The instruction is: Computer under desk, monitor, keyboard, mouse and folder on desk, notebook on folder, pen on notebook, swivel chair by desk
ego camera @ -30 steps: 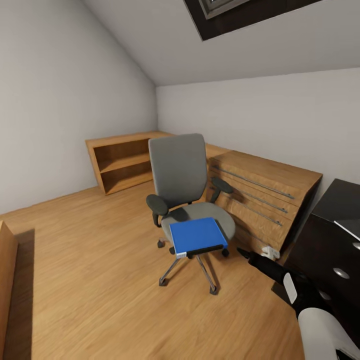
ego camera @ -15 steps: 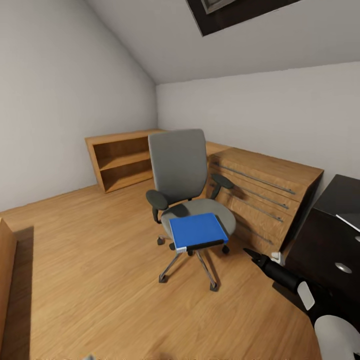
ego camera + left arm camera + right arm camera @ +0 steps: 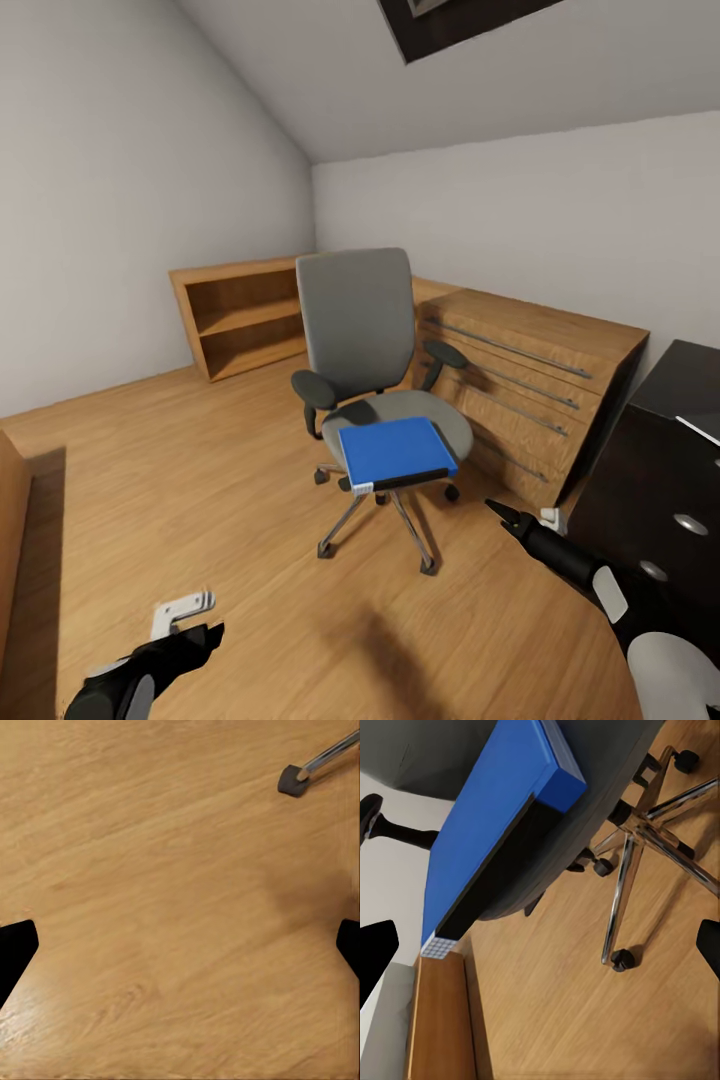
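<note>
Here the flat bright blue folder (image 3: 396,450) lies on the seat of the grey upholstered swivel chair (image 3: 358,325), which stands on the oak plank floor (image 3: 200,500). The right gripper (image 3: 497,510) hovers near the folder, apart from it, fingers spread with nothing between. The left gripper (image 3: 205,625) hangs low over the floor, fingers likewise parted and empty.

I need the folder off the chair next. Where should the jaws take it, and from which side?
Probably the folder's black front edge, which overhangs the swivel chair's seat. Come in level from the front: backrest and armrests block the other sides, and it lies flat.
</note>
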Robot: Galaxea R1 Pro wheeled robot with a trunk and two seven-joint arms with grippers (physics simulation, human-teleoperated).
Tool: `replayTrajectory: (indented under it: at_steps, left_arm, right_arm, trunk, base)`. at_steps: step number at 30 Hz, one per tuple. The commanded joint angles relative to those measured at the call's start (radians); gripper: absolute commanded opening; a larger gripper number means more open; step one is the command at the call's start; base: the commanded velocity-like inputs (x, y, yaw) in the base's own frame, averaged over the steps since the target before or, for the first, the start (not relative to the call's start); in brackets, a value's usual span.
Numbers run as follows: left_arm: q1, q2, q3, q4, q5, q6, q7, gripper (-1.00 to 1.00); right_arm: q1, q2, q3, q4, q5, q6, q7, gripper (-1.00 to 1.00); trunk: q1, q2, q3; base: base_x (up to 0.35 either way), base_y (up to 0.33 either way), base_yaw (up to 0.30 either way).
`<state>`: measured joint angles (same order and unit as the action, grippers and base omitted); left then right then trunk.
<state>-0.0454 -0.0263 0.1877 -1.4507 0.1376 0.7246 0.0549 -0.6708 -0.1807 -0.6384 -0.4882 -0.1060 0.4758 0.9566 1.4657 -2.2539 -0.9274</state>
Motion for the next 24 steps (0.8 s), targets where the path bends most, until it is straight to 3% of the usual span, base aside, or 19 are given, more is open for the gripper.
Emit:
replayTrajectory:
  at_steps: [1, 8, 14, 20, 24]
  left_arm:
    - [-0.001, -0.001, 0.001, 0.007, 0.011, 0.003, 0.006, 1.00]
    - [-0.001, 0.001, 0.004, 0.110, 0.011, -0.021, 0.005, 1.00]
    - [-0.001, 0.003, 0.003, 0.171, 0.010, -0.140, 0.008, 1.00]
    - [-0.001, 0.003, 0.003, 0.185, 0.010, -0.157, 0.008, 1.00]
    - [-0.001, 0.001, 0.009, 0.202, 0.011, -0.176, 0.011, 1.00]
  right_arm:
    - [-0.001, 0.000, -0.003, 0.000, -0.004, 0.008, 0.002, 1.00]
    - [-0.001, 0.001, 0.000, 0.000, -0.005, 0.007, 0.003, 1.00]
    - [-0.001, 0.003, 0.001, 0.000, -0.002, -0.001, -0.002, 1.00]
    - [0.000, 0.006, 0.002, 0.001, -0.003, -0.005, -0.004, 1.00]
    - [-0.001, 0.025, -0.001, 0.001, -0.012, -0.005, -0.009, 1.00]
  trunk:
    - [0.000, -0.001, -0.001]
    - [0.000, -0.001, -0.001]
    - [0.000, -0.001, -0.001]
    - [0.000, -0.001, -0.001]
    - [0.000, -0.001, -0.001]
  base:
    - [0.000, 0.000, 0.000]
    - [0.000, 0.000, 0.000]
    - [0.000, 0.000, 0.000]
    - [0.143, 0.035, 0.000]
    - [0.104, 0.014, 0.000]
